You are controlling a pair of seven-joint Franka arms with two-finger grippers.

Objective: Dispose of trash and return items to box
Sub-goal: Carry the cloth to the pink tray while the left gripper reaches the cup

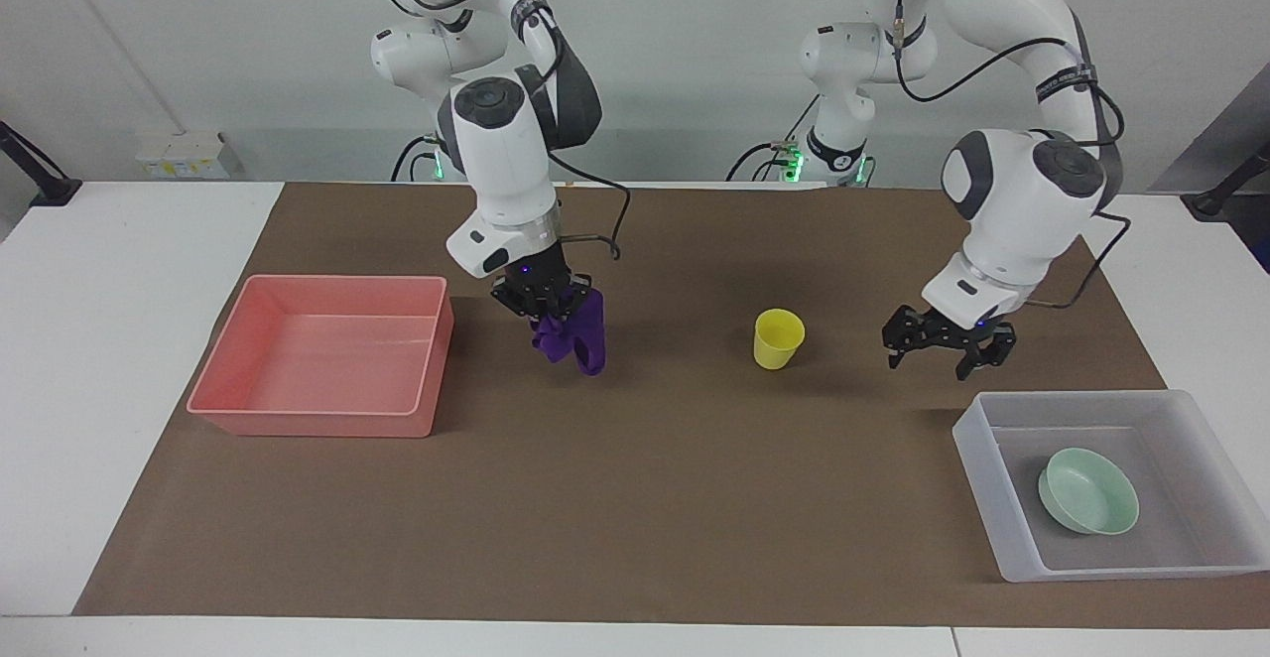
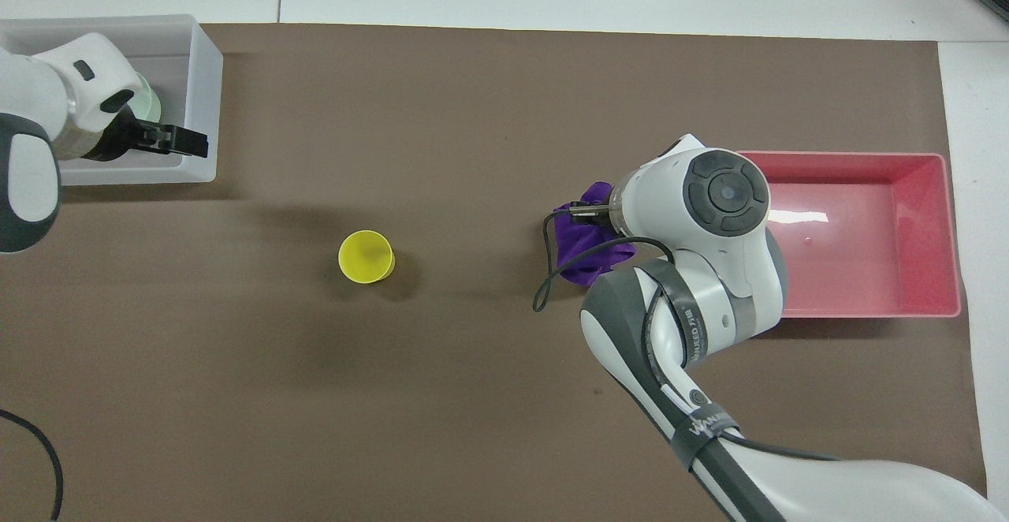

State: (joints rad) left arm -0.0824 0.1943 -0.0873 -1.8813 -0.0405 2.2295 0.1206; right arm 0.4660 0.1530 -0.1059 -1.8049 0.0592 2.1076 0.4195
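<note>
While "WANEED" marks its arm, right gripper (image 1: 547,301) clamps trash (image 1: 572,334).

We note: purple cloth (image 1: 572,336), yellow cup (image 1: 777,338), mint-green bowl (image 1: 1087,491), whitish translucent box (image 1: 992,478), pink bin (image 1: 317,419), brown mat (image 1: 635,498) on white worktop (image 1: 99,339).

pink bin (image 1: 319,357) on brown mat (image 1: 635,498) toward right arm's end; white table (image 1: 99,359) beneath.
</note>
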